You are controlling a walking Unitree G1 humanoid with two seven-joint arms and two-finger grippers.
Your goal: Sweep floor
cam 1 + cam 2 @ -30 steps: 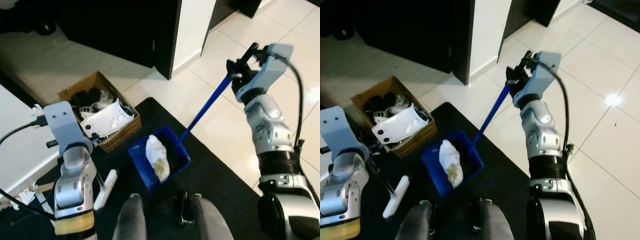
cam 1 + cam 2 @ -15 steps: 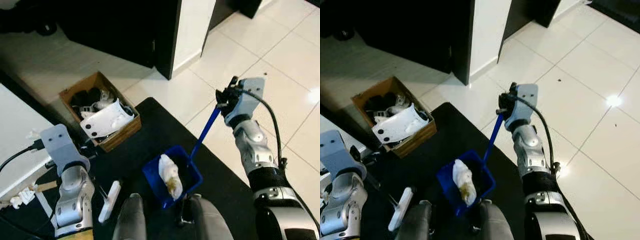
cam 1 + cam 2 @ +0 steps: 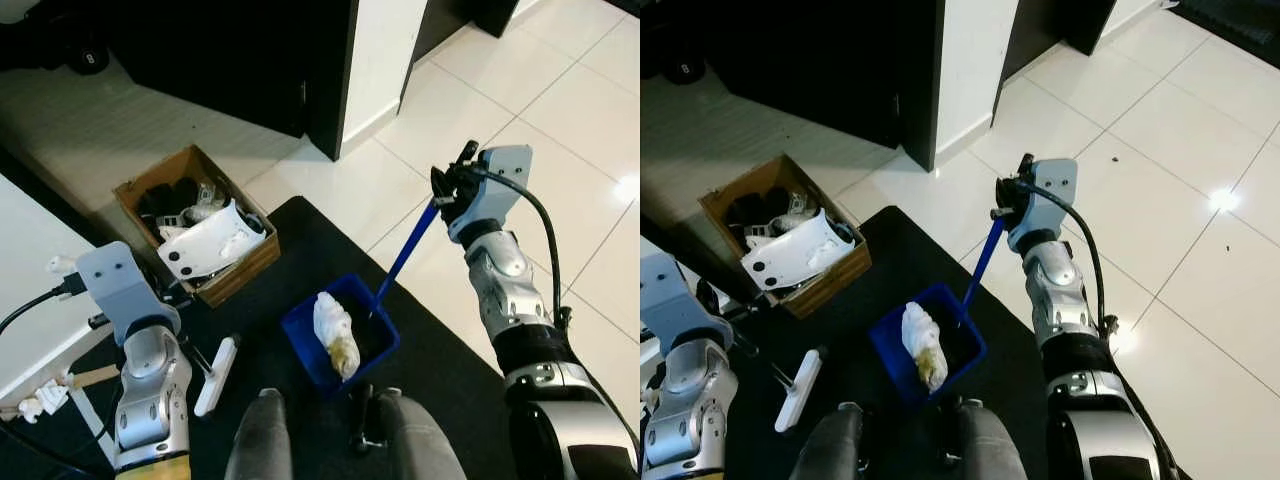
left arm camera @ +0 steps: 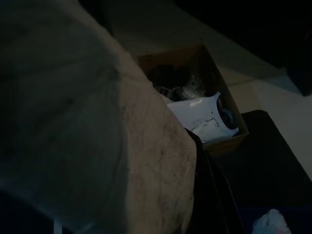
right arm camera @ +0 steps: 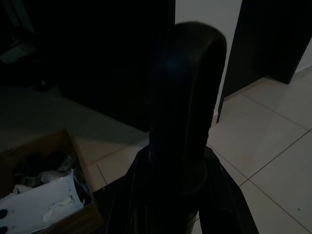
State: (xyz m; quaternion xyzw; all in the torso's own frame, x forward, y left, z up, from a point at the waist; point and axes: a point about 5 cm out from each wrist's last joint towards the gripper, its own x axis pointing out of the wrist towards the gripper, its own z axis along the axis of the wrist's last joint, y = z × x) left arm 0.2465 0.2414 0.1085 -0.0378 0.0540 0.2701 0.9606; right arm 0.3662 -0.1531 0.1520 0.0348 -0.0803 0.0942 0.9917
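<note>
Right tool [image 3: 447, 186] pinched the blue dustpan [image 3: 340, 335] handle, pan over black mat [image 3: 440, 380] holding white debris [image 3: 335, 325]. Left wrist view showed cardboard box [image 4: 214, 126]; left tool's state indeterminate.

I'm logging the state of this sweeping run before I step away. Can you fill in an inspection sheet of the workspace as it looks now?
Surface: black mat on pale tiled floor.
Job's things: blue dustpan over the mat, holding a crumpled white wad; its long blue handle slants up to the right gripper. White brush head lies on the mat.
Clutter: open cardboard box of mixed white and dark items, partly on the mat; white scraps at the mat's left edge.
Grippers: right gripper shut on the handle's top; left gripper held up near the box, state unclear.
Cables: black cable looping along the right forearm.
Surroundings: dark furniture, white wall panel.
</note>
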